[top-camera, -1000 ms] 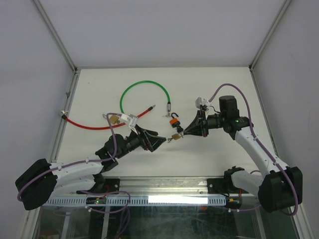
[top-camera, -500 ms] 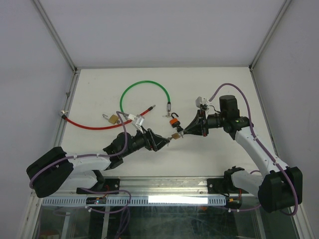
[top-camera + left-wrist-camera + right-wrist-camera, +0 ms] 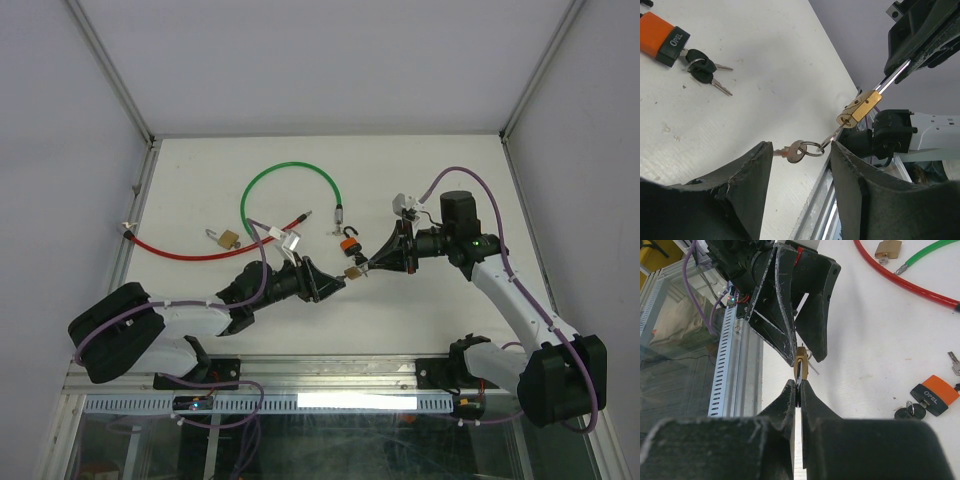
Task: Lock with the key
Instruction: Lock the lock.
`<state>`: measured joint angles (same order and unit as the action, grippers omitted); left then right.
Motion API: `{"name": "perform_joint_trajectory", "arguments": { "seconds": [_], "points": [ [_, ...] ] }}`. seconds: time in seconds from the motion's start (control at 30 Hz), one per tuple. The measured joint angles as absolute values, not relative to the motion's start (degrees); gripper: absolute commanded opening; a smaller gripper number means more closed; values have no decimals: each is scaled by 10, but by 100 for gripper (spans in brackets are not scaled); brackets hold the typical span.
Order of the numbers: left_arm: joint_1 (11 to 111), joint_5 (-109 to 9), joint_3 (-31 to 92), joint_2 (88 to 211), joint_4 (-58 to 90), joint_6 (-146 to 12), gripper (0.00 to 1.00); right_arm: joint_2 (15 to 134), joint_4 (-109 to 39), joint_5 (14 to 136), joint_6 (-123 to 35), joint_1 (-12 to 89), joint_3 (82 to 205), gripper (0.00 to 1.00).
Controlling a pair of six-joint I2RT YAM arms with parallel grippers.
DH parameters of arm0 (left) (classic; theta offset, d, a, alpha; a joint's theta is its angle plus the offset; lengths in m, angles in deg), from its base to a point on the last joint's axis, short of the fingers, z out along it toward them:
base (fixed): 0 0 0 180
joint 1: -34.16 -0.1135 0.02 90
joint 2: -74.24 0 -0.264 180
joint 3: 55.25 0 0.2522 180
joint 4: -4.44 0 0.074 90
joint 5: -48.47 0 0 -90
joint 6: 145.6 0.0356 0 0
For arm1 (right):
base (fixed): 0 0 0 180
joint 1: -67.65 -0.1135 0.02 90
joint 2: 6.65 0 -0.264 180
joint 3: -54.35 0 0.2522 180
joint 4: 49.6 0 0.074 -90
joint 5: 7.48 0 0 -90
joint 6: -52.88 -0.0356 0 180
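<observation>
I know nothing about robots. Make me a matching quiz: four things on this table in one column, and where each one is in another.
1. orange padlock
2. silver key ring
3. red cable
4. keyed brass padlock

A. between the open left fingers
B. pinched in the right fingers
C. on the table beside black keys
D. running toward the table's left edge

Pairs: 1-C, 2-A, 3-D, 4-B

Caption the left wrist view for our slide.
The right gripper holds the brass padlock; its key ring hangs inside the open left gripper.
</observation>
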<state>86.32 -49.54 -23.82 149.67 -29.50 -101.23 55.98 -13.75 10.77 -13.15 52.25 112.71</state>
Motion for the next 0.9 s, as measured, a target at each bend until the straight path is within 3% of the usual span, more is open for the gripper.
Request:
{"name": "perform_joint_trajectory", "arguments": {
  "seconds": [0.37, 0.63, 0.9],
  "points": [
    [863, -515, -238, 1500, -351, -965, 48, 560, -137, 108, -133, 522, 1127, 0],
    [863, -547, -238, 1502, -386, -910, 21, 561, -137, 106, -133, 522, 1127, 0],
    [863, -567, -238, 1511, -389, -886, 21, 562, -137, 103, -135, 522, 1127, 0]
  ]
}}
